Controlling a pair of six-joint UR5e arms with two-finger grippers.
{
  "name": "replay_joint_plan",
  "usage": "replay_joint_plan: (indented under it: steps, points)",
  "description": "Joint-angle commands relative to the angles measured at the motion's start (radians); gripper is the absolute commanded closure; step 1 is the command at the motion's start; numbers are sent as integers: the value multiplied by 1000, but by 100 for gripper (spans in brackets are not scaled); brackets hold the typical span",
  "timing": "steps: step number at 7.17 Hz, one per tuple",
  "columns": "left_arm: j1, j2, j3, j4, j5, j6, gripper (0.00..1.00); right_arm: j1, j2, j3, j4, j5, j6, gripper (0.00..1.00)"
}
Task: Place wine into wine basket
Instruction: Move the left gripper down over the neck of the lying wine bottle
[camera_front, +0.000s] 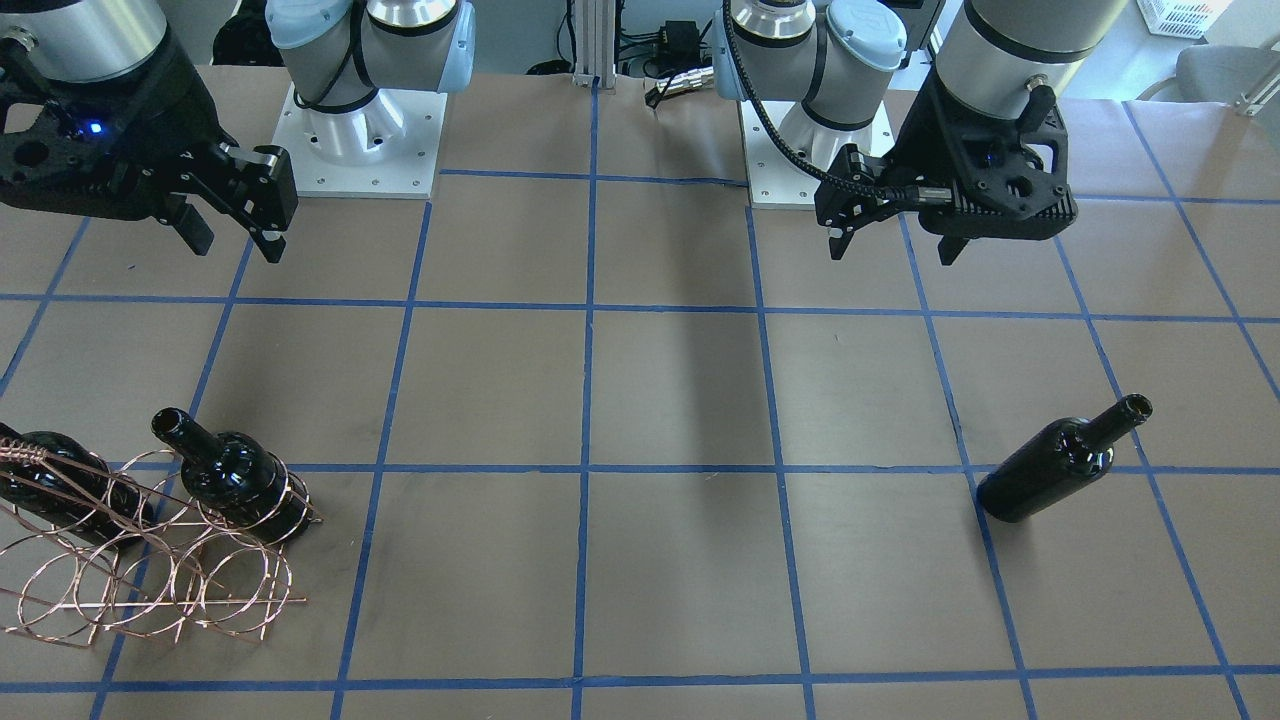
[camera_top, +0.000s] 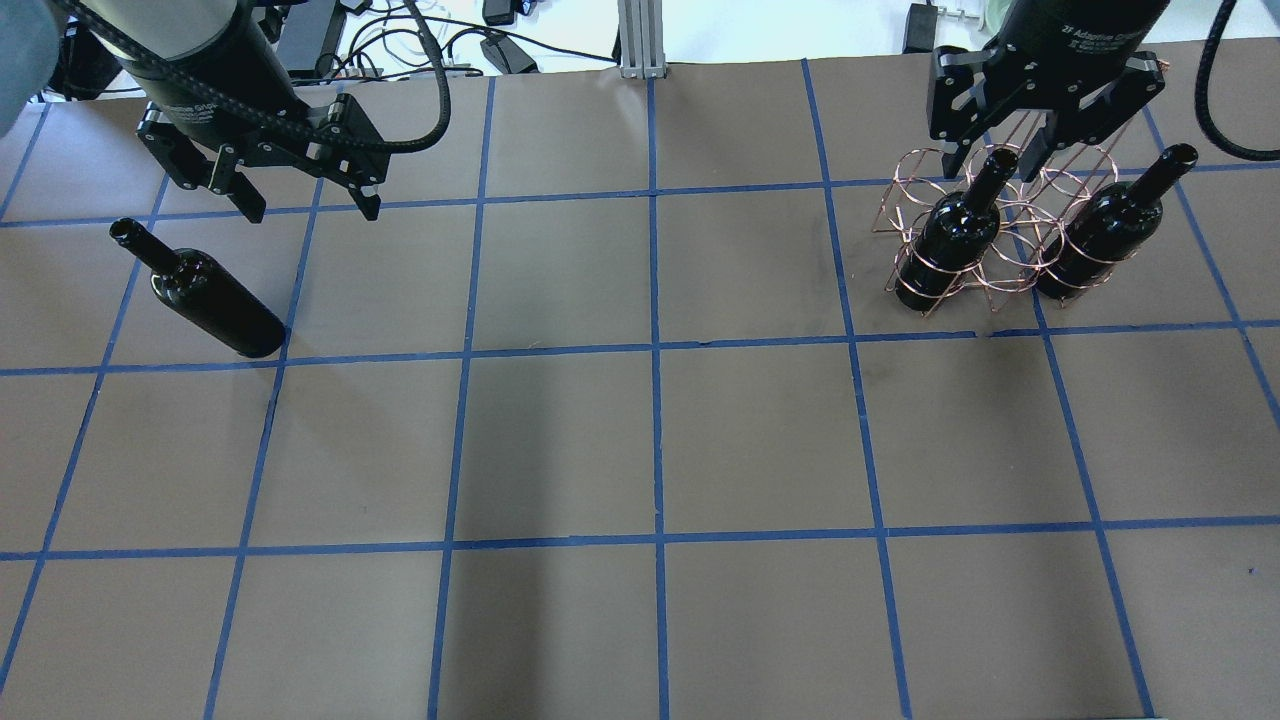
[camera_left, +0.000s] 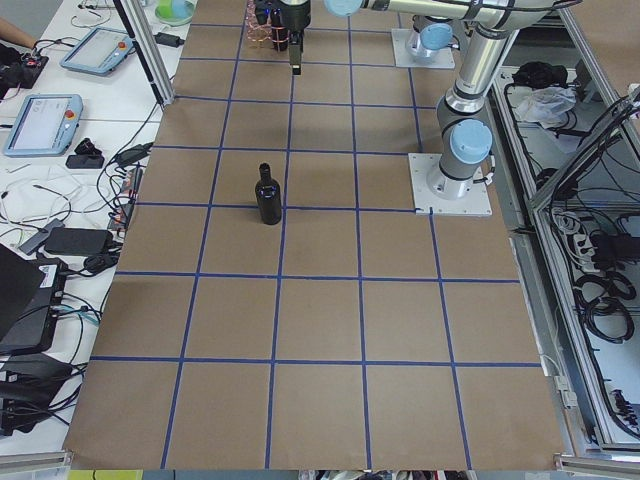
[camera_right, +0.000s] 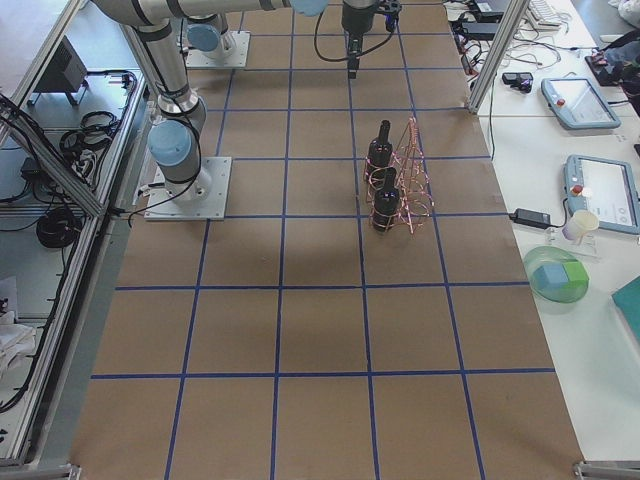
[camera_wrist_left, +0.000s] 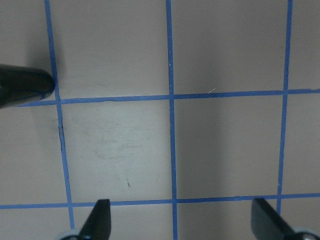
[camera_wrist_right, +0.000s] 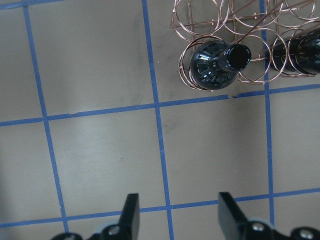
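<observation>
The bottle stands upright on the tabletop, well apart from the basket and near the left fingers, which are spread and empty. The right fingers, likewise spread, hover by the basket. Glossy black glass probably handles heavy, rigid, slick and breakable, so the cylindrical body is a surer hold than the narrow neck.
</observation>
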Motion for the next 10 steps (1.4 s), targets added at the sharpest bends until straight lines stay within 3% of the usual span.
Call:
replay_joint_plan:
  steps: [1,4,5,6,7,8,9,10]
  points:
    - [1,0,0,0,0,0,0,0,0,0,6,-9,-4,0]
    - [11,12,-11,0,9,96,0,-3,2,2,6,-9,-11,0]
    - [20,23,-5,11,40,122,0,-3,2,2,8,-8,-13,0]
    - [55,25,-2,15,137,126,0,-3,2,2,8,-6,-13,0]
    - [145,25,1,14,158,150,0,-3,3,2,8,-5,-13,0]
    - [284,17,-2,15,135,293,0,1,3,2,8,6,-14,0]
    - [435,-15,-8,21,-12,465,0,1,2,9,25,8,-20,0]
    - [483,-67,-17,193,-67,532,0,1,-4,17,28,9,-68,0]
